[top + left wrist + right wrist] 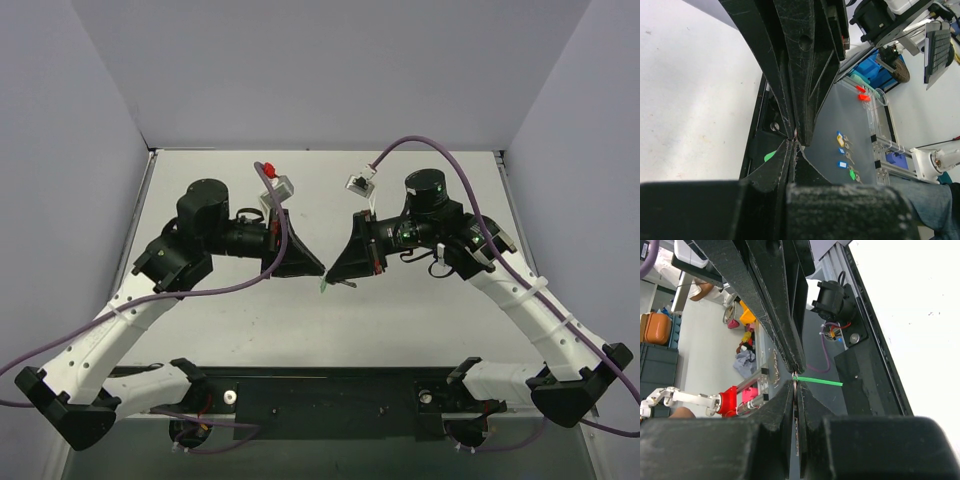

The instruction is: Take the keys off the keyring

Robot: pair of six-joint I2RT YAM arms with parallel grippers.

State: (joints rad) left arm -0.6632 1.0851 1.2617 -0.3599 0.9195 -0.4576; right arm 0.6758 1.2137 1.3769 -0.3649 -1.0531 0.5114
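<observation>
Both jaw pairs pressed together, tip to tip | right gripper (795,376) pinches bright green plastic keyring tag (822,382) by its ring | right gripper: tiny silver-grey metal key sticking out | risk: skewed pull slips ring, tag drops

Nothing written, no label, brand or number, could be read in any of the three views. In the right wrist view, faint scratchy marks on the clear panel (774,360), left of centre, might have been lettering, but they were too small and blurred to make out. The small coloured tags (842,164) at the lower right of the left wrist view showed no legible writing either.
</observation>
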